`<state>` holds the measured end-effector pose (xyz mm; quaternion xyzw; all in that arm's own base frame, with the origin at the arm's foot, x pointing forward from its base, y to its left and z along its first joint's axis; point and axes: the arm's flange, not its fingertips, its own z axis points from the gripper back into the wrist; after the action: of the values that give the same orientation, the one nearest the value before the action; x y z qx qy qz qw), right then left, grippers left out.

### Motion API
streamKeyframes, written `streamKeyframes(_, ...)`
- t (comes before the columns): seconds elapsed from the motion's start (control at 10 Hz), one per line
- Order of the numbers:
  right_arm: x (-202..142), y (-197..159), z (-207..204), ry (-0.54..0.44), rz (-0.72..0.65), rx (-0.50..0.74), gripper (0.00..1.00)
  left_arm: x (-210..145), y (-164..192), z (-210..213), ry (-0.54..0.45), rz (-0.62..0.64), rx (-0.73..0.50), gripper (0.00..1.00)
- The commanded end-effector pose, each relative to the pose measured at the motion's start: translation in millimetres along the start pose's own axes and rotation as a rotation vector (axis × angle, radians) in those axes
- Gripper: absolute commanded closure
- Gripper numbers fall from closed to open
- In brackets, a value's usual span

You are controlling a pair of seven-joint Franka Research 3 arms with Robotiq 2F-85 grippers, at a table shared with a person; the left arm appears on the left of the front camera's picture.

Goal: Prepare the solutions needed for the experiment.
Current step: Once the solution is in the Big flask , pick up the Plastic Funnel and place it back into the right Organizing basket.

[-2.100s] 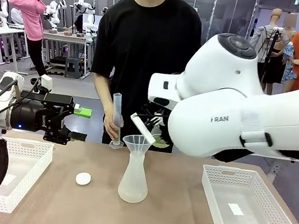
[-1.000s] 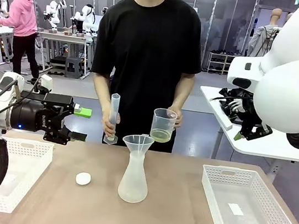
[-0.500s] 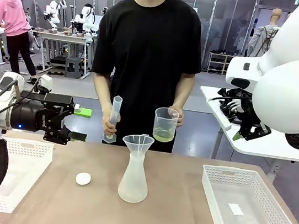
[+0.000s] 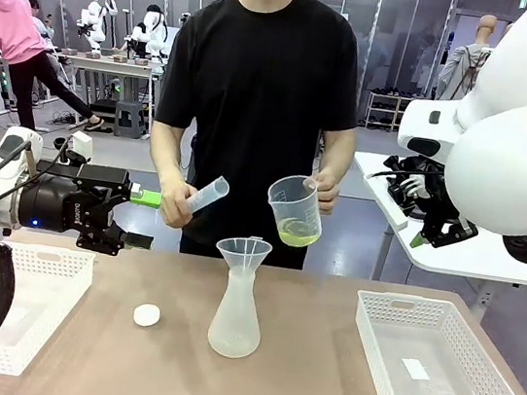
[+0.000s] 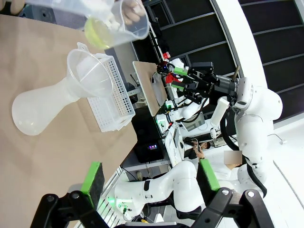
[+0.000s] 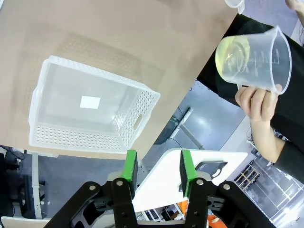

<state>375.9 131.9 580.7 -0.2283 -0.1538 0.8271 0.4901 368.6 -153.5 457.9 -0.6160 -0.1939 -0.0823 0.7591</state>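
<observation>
- Front view showed the solutions (image 4: 298, 232) as a shallow yellow-green layer pooled in the low side of a clear measuring cup (image 4: 294, 202). The person's hand (image 4: 324, 191) held the cup in the air, above and just behind the funnel (image 4: 243, 250) seated in the flask (image 4: 236, 319).
- The cup leaned with its spout toward a graduated cylinder (image 4: 205, 194) held in the person's other hand (image 4: 174, 209). The cylinder's long axis slanted, its mouth raised toward the spout, near it but apart. A pour from cup and cylinder into the funnel looked likely.
- The person's hand on the cup was far nearer the liquid than either pincer.
- The left gripper (image 4: 141, 219) hung over the table's left side, jaws spread wide and empty, with the liquid off to its right.
- The right gripper (image 6: 156, 166) stood high and well off to the right, pads partly apart with nothing between them.
- Half a second earlier the cylinder was near upright and the cup level; since then both had tipped toward each other, while the grippers had not moved.
</observation>
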Motion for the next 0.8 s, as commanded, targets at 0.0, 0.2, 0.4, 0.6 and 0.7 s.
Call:
streamKeyframes(0.0,-13,1,5,-0.080,-0.279,0.152,0.53,-2,-2,-2,-0.013,0.019,-0.020,0.00)
streamKeyframes(0.2,-51,34,11,-0.131,-0.645,0.288,0.53,-2,-2,-2,-0.013,0.019,-0.020,0.00)
streamKeyframes(0.4,-73,57,18,-0.396,-0.989,0.402,0.53,-2,-2,-2,-0.013,0.019,-0.020,0.00)
streamKeyframes(0.6,-82,71,3,-0.615,-1.323,0.492,0.53,-2,-2,-2,-0.013,0.019,-0.020,0.00)
streamKeyframes(0.7,-80,73,-5,-0.693,-1.470,0.589,0.53,-2,-2,-2,-0.013,0.019,-0.020,0.00)
